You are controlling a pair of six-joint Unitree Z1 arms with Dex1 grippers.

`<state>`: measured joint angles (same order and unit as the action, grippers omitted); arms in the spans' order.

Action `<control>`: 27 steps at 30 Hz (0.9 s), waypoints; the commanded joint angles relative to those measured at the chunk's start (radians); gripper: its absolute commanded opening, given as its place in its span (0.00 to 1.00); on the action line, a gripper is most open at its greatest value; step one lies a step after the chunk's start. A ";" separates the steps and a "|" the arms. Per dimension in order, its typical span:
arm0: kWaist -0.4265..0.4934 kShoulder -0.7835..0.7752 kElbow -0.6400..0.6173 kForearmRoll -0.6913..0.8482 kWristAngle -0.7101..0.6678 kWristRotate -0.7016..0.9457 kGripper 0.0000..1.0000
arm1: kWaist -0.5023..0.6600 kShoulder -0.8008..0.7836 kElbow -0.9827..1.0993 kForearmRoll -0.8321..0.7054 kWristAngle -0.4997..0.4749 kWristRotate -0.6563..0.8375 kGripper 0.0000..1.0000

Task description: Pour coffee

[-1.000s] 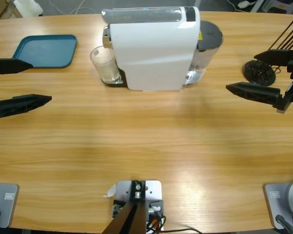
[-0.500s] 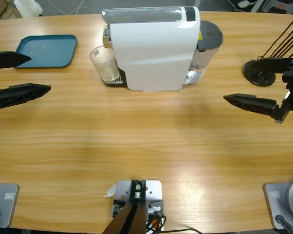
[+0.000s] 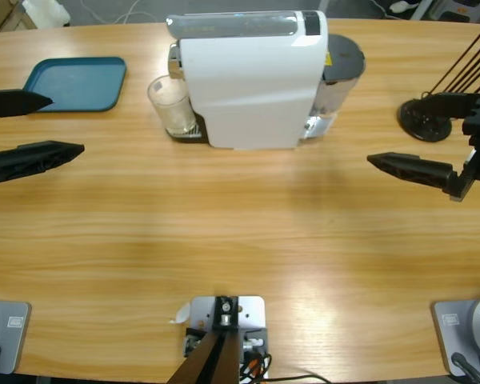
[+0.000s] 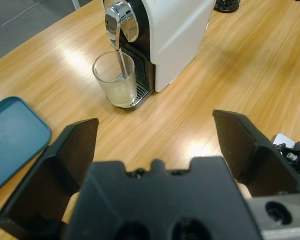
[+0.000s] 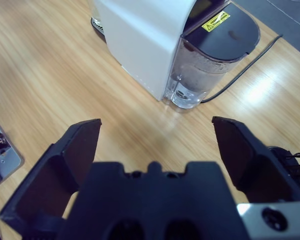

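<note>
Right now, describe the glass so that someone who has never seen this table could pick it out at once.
Find the big white coffee machine at the far middle of the wooden table. At its spout end, on the side nearest the blue tray, a clear glass stands upright on the drip tray under the chrome spout. It is the only see-through cup there, with a pale liquid in its bottom.

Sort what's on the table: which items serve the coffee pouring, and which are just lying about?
Belongs to the job:
- white coffee machine, with its spout and water tank
- glass under the spout, with a thin stream running into it

Lying about:
- blue tray, bare
- black wire stand near the right arm

Both end effectors are open and hold nothing.
</note>
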<state>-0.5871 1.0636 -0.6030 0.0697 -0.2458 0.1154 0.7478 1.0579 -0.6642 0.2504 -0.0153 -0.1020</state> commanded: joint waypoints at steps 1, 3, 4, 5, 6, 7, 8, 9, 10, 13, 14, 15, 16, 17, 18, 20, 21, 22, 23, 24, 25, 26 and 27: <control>0.010 -0.015 0.046 -0.008 0.008 -0.051 1.00 | 0.020 -0.002 0.021 -0.003 -0.019 -0.015 1.00; 0.010 -0.016 0.049 -0.010 0.008 -0.053 1.00 | 0.027 0.004 0.022 -0.003 -0.022 -0.014 1.00; 0.010 -0.017 0.051 -0.010 0.008 -0.053 1.00 | 0.027 0.008 0.023 -0.003 -0.022 -0.013 1.00; 0.010 -0.021 0.053 -0.011 0.008 -0.053 1.00 | 0.027 0.012 0.023 -0.003 -0.022 -0.010 1.00; 0.010 -0.023 0.054 -0.011 0.008 -0.051 1.00 | 0.027 0.016 0.022 -0.003 -0.022 -0.006 1.00; 0.010 -0.024 0.054 -0.011 0.008 -0.048 1.00 | 0.027 0.019 0.021 -0.002 -0.022 -0.004 1.00; 0.010 -0.024 0.054 -0.011 0.008 -0.047 1.00 | 0.027 0.020 0.021 -0.001 -0.024 -0.001 1.00; 0.010 -0.024 0.054 -0.011 0.008 -0.046 1.00 | 0.027 0.020 0.021 0.002 -0.030 0.004 1.00; 0.010 -0.024 0.054 -0.011 0.008 -0.047 1.00 | 0.027 0.020 0.020 0.005 -0.034 0.008 1.00; 0.010 -0.026 0.054 -0.011 0.008 -0.051 1.00 | 0.027 0.024 0.018 0.009 -0.037 0.013 1.00; 0.010 -0.028 0.054 -0.011 0.008 -0.051 1.00 | 0.027 0.025 0.018 0.009 -0.037 0.014 1.00; 0.010 -0.028 0.055 -0.011 0.008 -0.051 1.00 | 0.027 0.026 0.018 0.009 -0.037 0.015 1.00; 0.010 -0.028 0.055 -0.012 0.008 -0.051 1.00 | 0.027 0.025 0.017 0.009 -0.037 0.015 1.00; 0.010 -0.027 0.056 -0.013 0.008 -0.050 1.00 | 0.027 0.024 0.017 0.009 -0.039 0.015 1.00; 0.010 -0.024 0.058 -0.013 0.008 -0.049 1.00 | 0.027 0.024 0.017 0.009 -0.043 0.015 1.00; 0.010 -0.019 0.058 -0.012 0.009 -0.048 1.00 | 0.027 0.017 0.018 0.009 -0.052 0.015 1.00; 0.010 -0.019 0.058 -0.013 0.008 -0.046 1.00 | 0.027 0.013 0.018 0.010 -0.056 0.015 1.00; 0.010 -0.018 0.059 -0.012 0.008 -0.046 1.00 | 0.027 0.010 0.019 0.010 -0.059 0.016 1.00; 0.010 -0.017 0.060 -0.012 0.009 -0.046 1.00 | 0.027 0.010 0.019 0.010 -0.060 0.018 1.00; 0.010 -0.017 0.060 -0.012 0.009 -0.045 1.00 | 0.027 0.011 0.019 0.010 -0.060 0.020 1.00; 0.010 -0.017 0.060 -0.011 0.008 -0.045 1.00 | 0.027 0.013 0.020 0.010 -0.060 0.021 1.00; 0.010 -0.017 0.060 -0.012 0.008 -0.045 1.00 | 0.027 0.013 0.020 0.010 -0.060 0.021 1.00; 0.010 -0.017 0.060 -0.011 0.008 -0.045 1.00 | 0.027 0.013 0.020 0.011 -0.061 0.021 1.00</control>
<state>-0.5870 1.0636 -0.5795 0.0697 -0.2458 0.0730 0.7619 1.0582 -0.6642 0.2503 -0.0575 -0.0951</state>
